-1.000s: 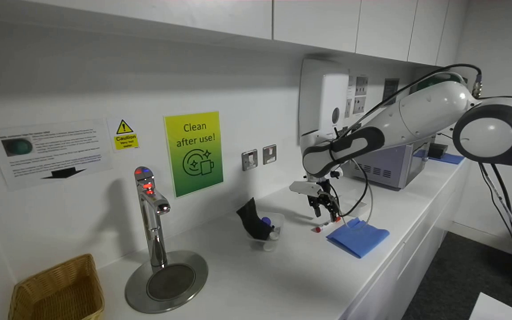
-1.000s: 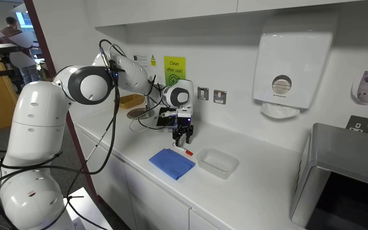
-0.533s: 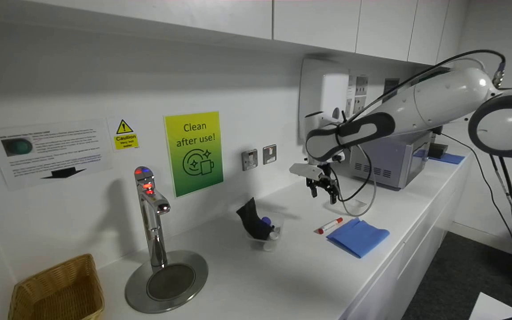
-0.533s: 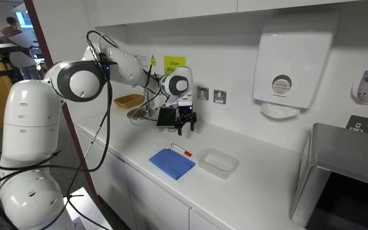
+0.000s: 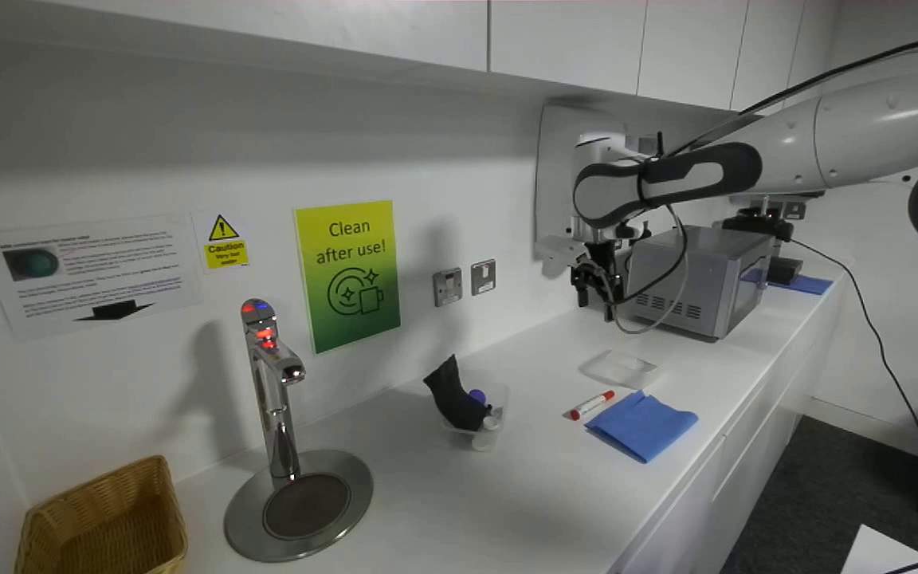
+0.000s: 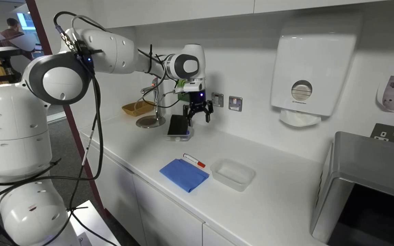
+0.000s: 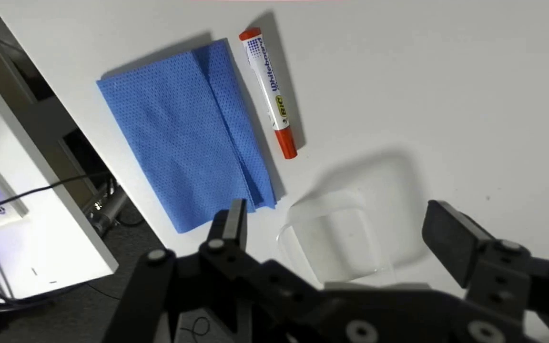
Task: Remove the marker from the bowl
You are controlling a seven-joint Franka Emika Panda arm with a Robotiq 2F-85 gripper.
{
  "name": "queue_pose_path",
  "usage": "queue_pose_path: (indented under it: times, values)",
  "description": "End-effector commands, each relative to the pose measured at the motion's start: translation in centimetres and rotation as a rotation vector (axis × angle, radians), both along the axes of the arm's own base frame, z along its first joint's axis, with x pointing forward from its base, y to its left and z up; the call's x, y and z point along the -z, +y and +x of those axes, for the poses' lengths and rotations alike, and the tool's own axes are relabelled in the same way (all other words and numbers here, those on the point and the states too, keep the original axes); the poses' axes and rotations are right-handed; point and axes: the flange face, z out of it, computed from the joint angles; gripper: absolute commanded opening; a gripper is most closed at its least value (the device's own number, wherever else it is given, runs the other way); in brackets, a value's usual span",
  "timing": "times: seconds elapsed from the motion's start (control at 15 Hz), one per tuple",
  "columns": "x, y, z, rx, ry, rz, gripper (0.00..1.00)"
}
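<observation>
The marker, white with red ends, lies on the white counter beside the blue cloth. It shows in both exterior views (image 5: 592,405) (image 6: 194,160) and at the top of the wrist view (image 7: 265,81). The bowl is a clear plastic container (image 6: 233,175) standing on the counter near the marker's red cap; nothing shows inside it. It also shows in the wrist view (image 7: 346,243), partly covered by the gripper body. My gripper (image 6: 199,121) is open and empty, well above the counter; its fingers (image 7: 336,205) are spread wide in the wrist view.
A folded blue cloth (image 6: 184,175) lies beside the marker. A second clear container (image 5: 484,440) holds a black item and small things. A microwave (image 5: 690,279), a tap (image 5: 274,391), a wicker basket (image 5: 104,526) and a paper towel dispenser (image 6: 315,61) are around; cupboards (image 5: 562,40) hang above.
My gripper has risen from just above the marker to high over the counter, and the arm has drawn back and up. The marker stays lying on the counter.
</observation>
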Motion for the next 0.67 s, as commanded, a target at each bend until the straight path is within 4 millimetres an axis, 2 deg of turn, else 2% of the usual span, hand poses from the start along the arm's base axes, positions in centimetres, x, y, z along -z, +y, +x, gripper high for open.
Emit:
queue_pose_path:
  times: [0.0,0.07,0.27,0.6]
  values:
    - [-1.3,-1.0,-0.8,0.201,0.015,-0.007,1.00]
    - [-0.3,-0.6,-0.2,0.110,0.009,-0.004,1.00]
    - [-0.2,-0.8,-0.3,0.173,0.008,-0.007,1.00]
    - [-0.2,-0.8,-0.3,0.179,0.007,-0.007,1.00]
